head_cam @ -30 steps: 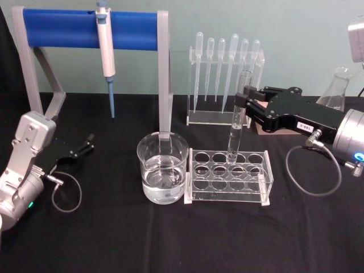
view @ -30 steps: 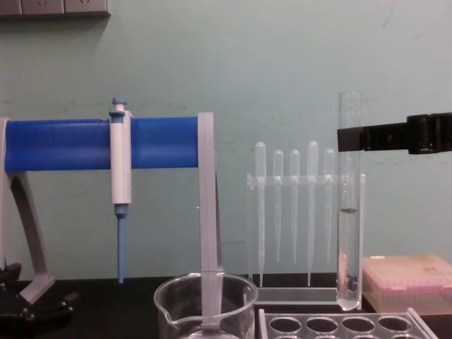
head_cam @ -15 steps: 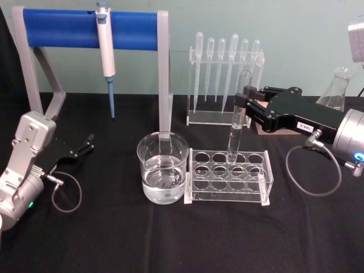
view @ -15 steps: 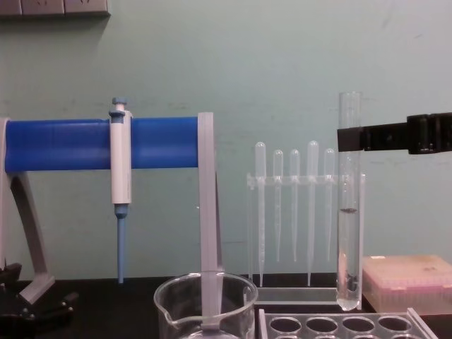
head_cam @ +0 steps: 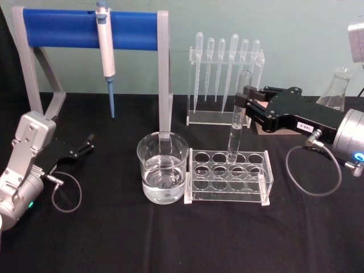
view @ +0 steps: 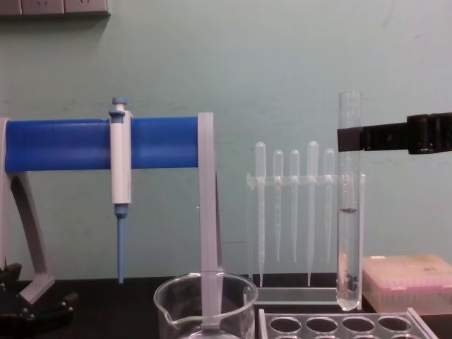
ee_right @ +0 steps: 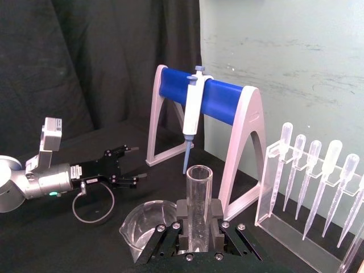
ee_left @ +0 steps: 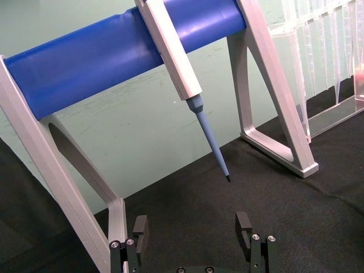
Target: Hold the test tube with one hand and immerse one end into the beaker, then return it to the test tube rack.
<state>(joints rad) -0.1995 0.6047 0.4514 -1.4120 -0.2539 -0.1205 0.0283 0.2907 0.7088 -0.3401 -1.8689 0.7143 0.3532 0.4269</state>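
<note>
A long clear test tube [head_cam: 236, 120] hangs upright with its rounded bottom just above the back row of a clear holed rack [head_cam: 228, 175]. My right gripper [head_cam: 246, 98] is shut on the upper part of the test tube [view: 349, 212], and its black fingers [ee_right: 170, 239] clamp the tube [ee_right: 199, 207] from both sides. The beaker [head_cam: 162, 174], wide and holding clear liquid, stands on the black table left of the rack; its rim shows in the chest view [view: 205, 300]. My left gripper [head_cam: 85, 144] rests open at the left, far from the beaker, also seen as the left gripper [ee_left: 193, 230].
A blue bar stand [head_cam: 85, 28] with grey legs holds a white-and-blue pipette [head_cam: 106, 51] behind the beaker. A clear rack of plastic droppers [head_cam: 226, 79] stands at the back. A pink box [view: 409, 282] and a glass flask [head_cam: 336, 88] sit at the right.
</note>
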